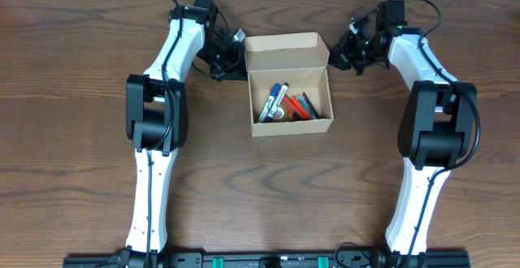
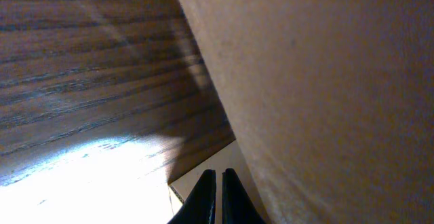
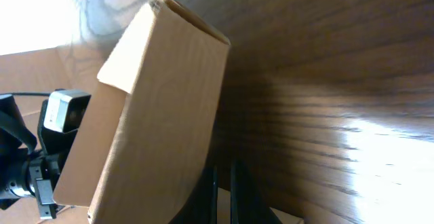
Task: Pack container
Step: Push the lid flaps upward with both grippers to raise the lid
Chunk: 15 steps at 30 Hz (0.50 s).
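Note:
The container [image 1: 290, 114] is a tan cardboard box in the middle of the table, its flap lid [image 1: 286, 51] standing open at the back. Several markers [image 1: 284, 103] lie inside. My left gripper [image 1: 240, 60] is shut beside the box's back left corner; in the left wrist view the left gripper [image 2: 219, 178] has its dark fingers pressed together, and the cardboard wall [image 2: 325, 95] fills the right. My right gripper [image 1: 335, 55] is shut by the lid's right end. In the right wrist view the right gripper [image 3: 223, 180] sits just under the cardboard flap [image 3: 156, 108]. Nothing shows between either pair of fingers.
The dark wood table [image 1: 81, 138] stretches around the box on all sides. Both arm bases stand at the table's front edge [image 1: 268, 260]. The left arm's wrist camera [image 3: 61, 112] shows beyond the box in the right wrist view.

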Each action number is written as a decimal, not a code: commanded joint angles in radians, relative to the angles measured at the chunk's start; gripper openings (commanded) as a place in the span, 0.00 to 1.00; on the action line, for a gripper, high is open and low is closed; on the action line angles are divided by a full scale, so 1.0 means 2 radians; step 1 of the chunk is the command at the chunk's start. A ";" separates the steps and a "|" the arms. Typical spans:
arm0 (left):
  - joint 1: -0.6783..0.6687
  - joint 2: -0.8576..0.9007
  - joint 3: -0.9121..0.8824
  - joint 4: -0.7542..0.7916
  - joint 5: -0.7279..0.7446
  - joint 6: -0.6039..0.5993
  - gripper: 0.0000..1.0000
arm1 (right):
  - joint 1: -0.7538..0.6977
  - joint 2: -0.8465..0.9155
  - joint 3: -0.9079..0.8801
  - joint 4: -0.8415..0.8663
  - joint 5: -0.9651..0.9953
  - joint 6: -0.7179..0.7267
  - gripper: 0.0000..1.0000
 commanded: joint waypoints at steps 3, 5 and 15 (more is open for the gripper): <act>0.000 0.000 0.009 -0.004 0.005 -0.002 0.06 | 0.011 0.034 -0.002 0.009 -0.036 0.012 0.01; 0.000 0.000 0.009 -0.004 0.005 -0.002 0.06 | 0.011 0.049 -0.002 0.020 -0.065 0.012 0.02; 0.001 0.000 0.009 -0.001 0.005 -0.001 0.06 | 0.006 0.071 -0.002 0.032 -0.083 0.002 0.01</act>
